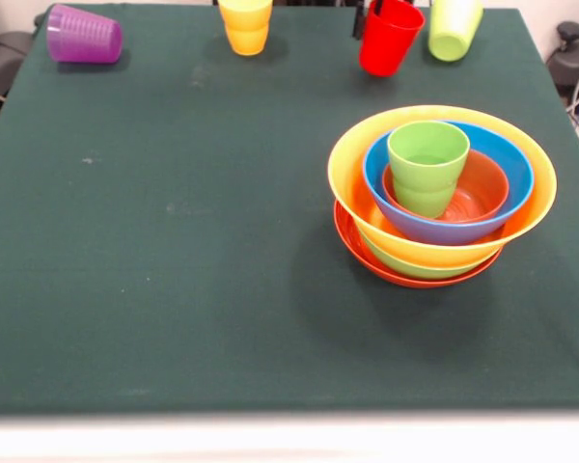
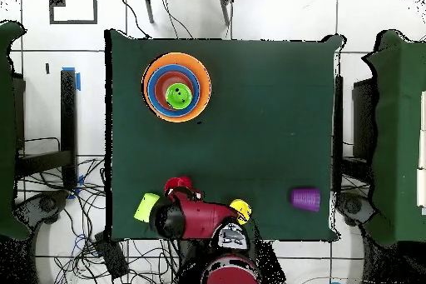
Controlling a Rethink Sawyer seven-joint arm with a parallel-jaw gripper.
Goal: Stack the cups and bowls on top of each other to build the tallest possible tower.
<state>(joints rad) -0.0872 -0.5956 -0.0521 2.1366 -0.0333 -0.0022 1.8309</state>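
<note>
The tower stands at the right in the front view: a wide red-orange bowl [image 1: 365,255] at the bottom, then a green bowl [image 1: 405,266], the large orange-yellow bowl [image 1: 347,164], the blue bowl [image 1: 513,159] and the small orange bowl [image 1: 484,189]. A light green cup [image 1: 427,166] stands upright in the small orange bowl. At the far edge a purple cup [image 1: 82,35] lies on its side. A yellow cup [image 1: 245,25], a tilted red cup [image 1: 389,39] and a second light green cup [image 1: 454,27] are there too. My gripper [image 1: 367,14] shows as black parts at the red cup's rim.
In the overhead view the arm [image 2: 195,218] reaches over the table's near edge to the red cup [image 2: 178,186]. The tower [image 2: 195,68] sits in the far left part of the green cloth [image 2: 266,114].
</note>
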